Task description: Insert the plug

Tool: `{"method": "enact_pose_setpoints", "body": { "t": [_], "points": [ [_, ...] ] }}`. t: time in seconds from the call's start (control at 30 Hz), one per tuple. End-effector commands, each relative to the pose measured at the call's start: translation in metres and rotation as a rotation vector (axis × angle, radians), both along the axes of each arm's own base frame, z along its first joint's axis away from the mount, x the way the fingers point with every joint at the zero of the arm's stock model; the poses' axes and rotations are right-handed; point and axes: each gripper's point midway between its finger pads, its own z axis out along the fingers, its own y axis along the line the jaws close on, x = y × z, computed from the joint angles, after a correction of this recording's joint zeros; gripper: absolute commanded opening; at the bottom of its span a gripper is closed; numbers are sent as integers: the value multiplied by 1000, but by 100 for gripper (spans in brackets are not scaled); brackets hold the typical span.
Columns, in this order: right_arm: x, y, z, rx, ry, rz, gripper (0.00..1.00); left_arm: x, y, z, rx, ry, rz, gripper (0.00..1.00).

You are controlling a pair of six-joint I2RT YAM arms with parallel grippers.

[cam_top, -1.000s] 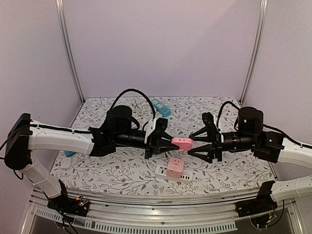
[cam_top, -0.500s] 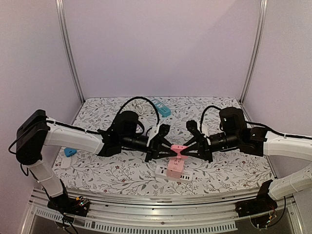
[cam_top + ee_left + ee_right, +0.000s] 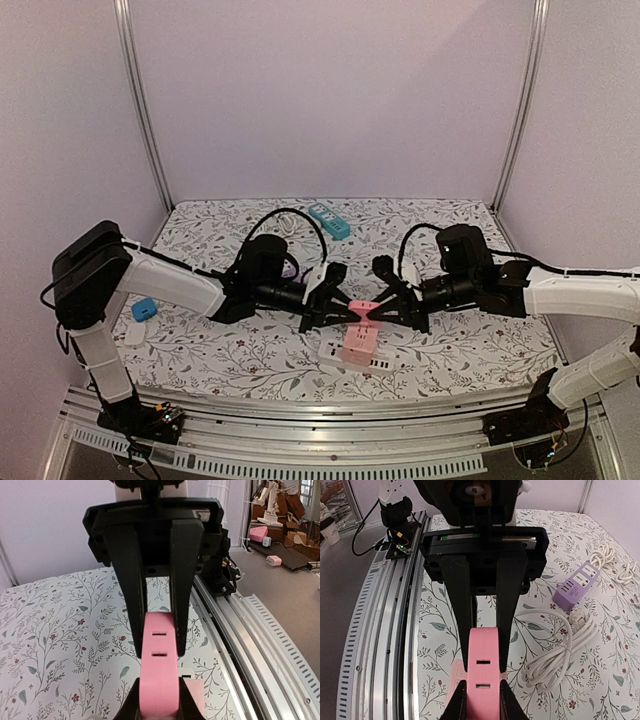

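Held: pink plug (image 3: 362,306), aloft just above the white strip (image 3: 330,353). My left claw (image 3: 338,306) is clamped on one end and my right claw (image 3: 384,310) on the other. Risk: the two grips pulling askew could twist it, so the prongs miss the slots. Count: one held plug, one pink block (image 3: 360,340) on the white strip, one teal strip (image 3: 330,222), one purple strip (image 3: 577,582).

Pink slotted plug (image 3: 362,306) hangs level just above the white power strip (image 3: 330,352).
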Motion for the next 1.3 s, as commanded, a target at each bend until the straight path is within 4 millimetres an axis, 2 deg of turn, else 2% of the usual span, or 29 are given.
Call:
{"method": "enact_pose_setpoints", "body": {
  "t": [0.0,0.2,0.33,0.6,1.27],
  "points": [
    [0,7,-4,2,49,11,0,4,2,-12,-3,-81,-14,0],
    [0,5,-15,-8,70,-6,0,4,0,-21,1,-91,-24,0],
    [-2,3,-14,-4,81,-8,0,5,-3,-21,-12,-107,-26,0],
    [-3,6,-17,9,101,-8,0,-4,-1,-33,9,-113,-37,0],
    [-2,6,-22,9,97,-13,0,-5,-4,-42,8,-162,-43,0]
  ]
}}
